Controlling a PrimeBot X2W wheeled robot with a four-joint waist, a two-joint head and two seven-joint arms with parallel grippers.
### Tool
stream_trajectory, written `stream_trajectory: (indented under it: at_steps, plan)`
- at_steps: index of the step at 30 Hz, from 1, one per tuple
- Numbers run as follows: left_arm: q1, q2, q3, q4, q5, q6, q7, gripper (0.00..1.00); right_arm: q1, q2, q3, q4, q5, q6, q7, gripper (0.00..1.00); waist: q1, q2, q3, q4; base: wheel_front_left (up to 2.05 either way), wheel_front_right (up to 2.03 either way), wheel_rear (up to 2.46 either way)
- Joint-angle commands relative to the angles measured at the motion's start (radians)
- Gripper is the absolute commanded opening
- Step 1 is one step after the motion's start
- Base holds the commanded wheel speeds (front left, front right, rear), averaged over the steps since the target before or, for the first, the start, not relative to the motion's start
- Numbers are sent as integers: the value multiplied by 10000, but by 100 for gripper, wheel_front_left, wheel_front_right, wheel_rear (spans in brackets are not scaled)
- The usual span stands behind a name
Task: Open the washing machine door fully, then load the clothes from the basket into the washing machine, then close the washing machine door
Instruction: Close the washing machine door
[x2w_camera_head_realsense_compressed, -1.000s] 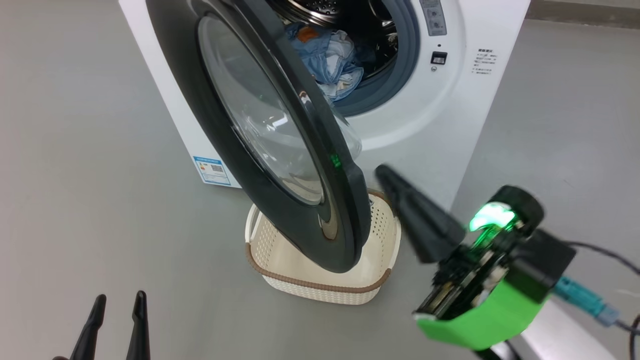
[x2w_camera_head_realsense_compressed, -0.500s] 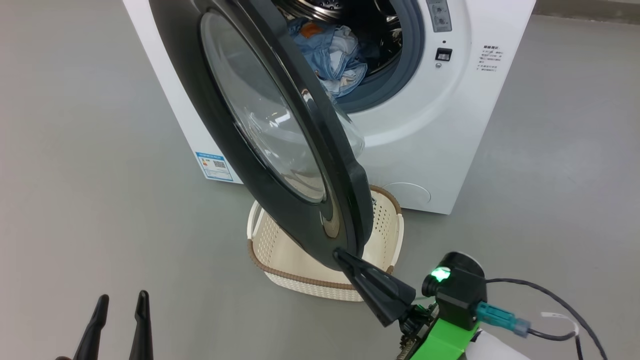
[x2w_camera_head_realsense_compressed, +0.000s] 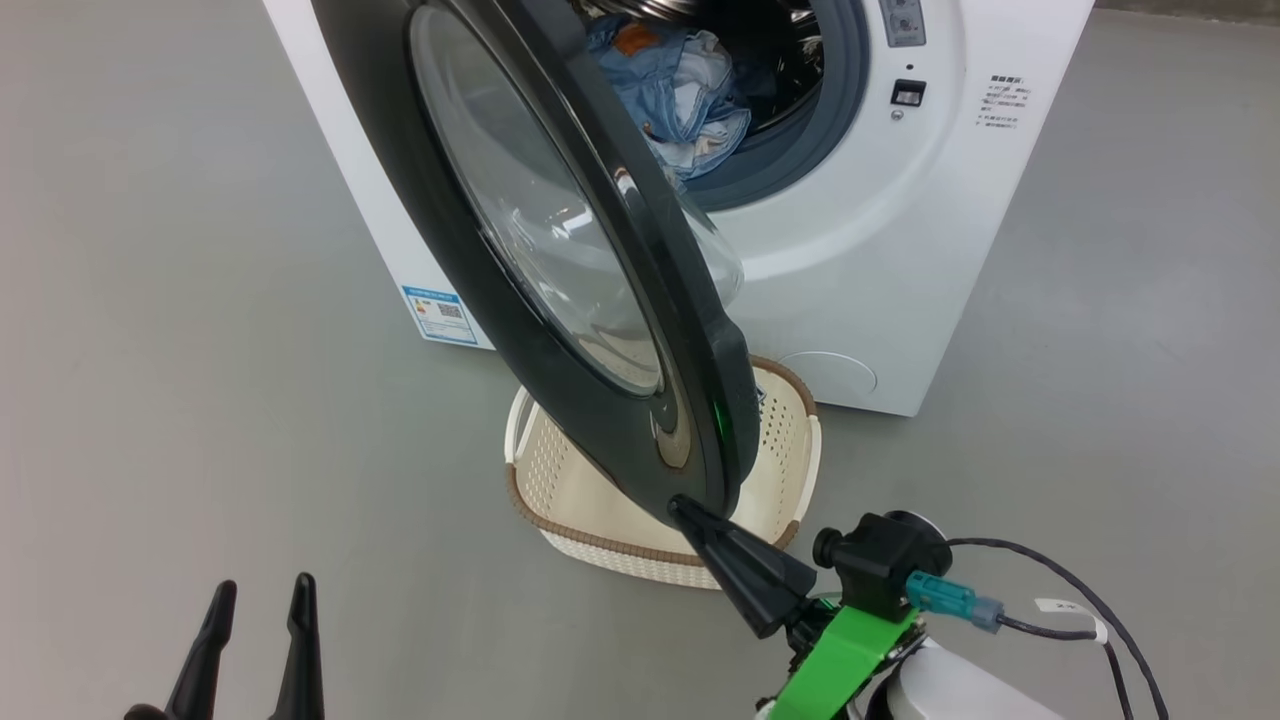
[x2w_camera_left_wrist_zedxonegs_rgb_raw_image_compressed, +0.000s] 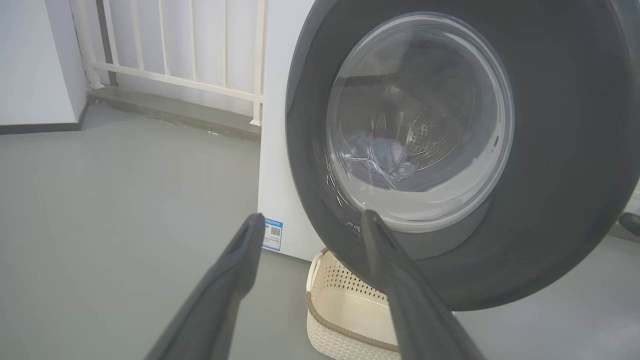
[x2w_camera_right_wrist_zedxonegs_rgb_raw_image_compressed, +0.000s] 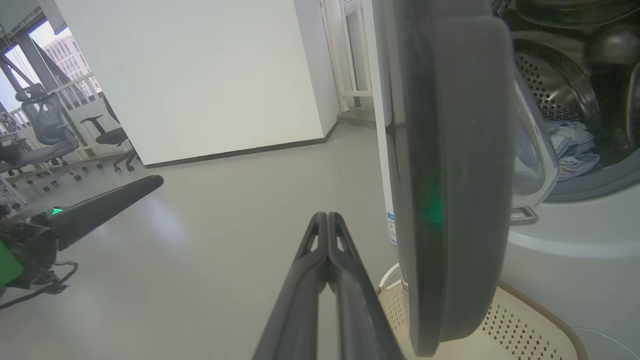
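The washing machine door (x2w_camera_head_realsense_compressed: 560, 250) is standing half-open across the frame's centre, above the empty-looking basket (x2w_camera_head_realsense_compressed: 600, 545), while the clothes (x2w_camera_head_realsense_compressed: 685, 95) are lying in the drum at upper centre. The right gripper (x2w_camera_head_realsense_compressed: 682, 507), fingers pressed together, is sitting at the door's lower edge, and the left gripper (x2w_camera_head_realsense_compressed: 264, 590) is idling spread wide at lower left. The door is looking rigid, heavy and slick, so pushing its thick free rim seems best.
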Motion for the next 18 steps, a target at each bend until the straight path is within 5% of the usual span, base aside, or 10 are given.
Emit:
stream_trajectory:
  at_steps: [1, 18]
  plan:
    - [-504, 108, 313, -250, -31, 4, -65, 100, -296, 171, 20, -113, -16, 46, -51, 0, 0, 0, 57, 43, 0, 0, 0]
    - [-855, -11, 294, -363, -24, 4, -65, 100, -800, 266, -1194, 308, -256, 46, -51, 0, 0, 0, 655, 85, 0, 0, 0]
